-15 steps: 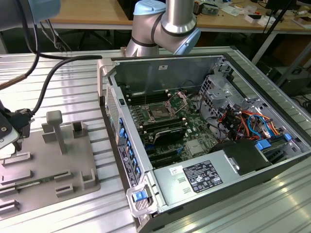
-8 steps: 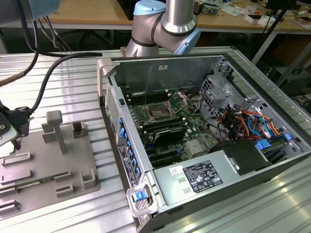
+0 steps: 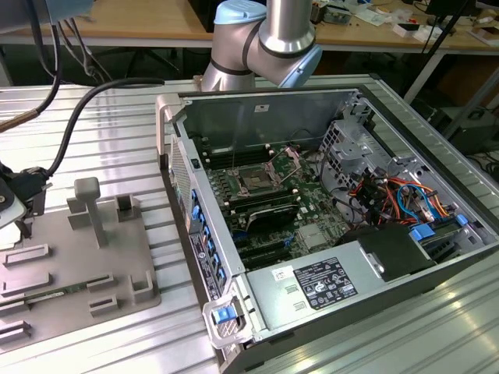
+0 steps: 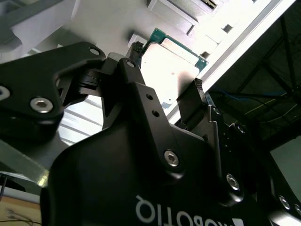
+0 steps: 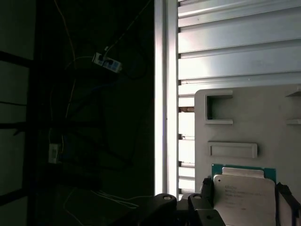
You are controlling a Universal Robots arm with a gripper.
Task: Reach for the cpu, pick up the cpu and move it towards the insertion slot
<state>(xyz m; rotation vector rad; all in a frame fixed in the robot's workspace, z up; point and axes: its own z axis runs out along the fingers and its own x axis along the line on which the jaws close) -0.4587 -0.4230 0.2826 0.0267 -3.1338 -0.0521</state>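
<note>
The gripper (image 4: 167, 69) is gripping the cpu (image 5: 244, 200) by two opposite edges, just over the grey tray (image 5: 244, 117). The insertion slot (image 3: 253, 181) is lying well apart from the tray, inside the open case (image 3: 257, 109). I judge the chip should be staying level, held firmly.

The insertion slot (image 3: 256, 181) sits inside the open computer case (image 3: 265, 117), beside a grey tray (image 3: 70, 265).

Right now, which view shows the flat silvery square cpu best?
The first wrist view: the cpu sits face-on, evenly lit, green rim clear. The second wrist view catches it at a slant, washed in glare. In the exterior view the black gripper hides it.
</note>
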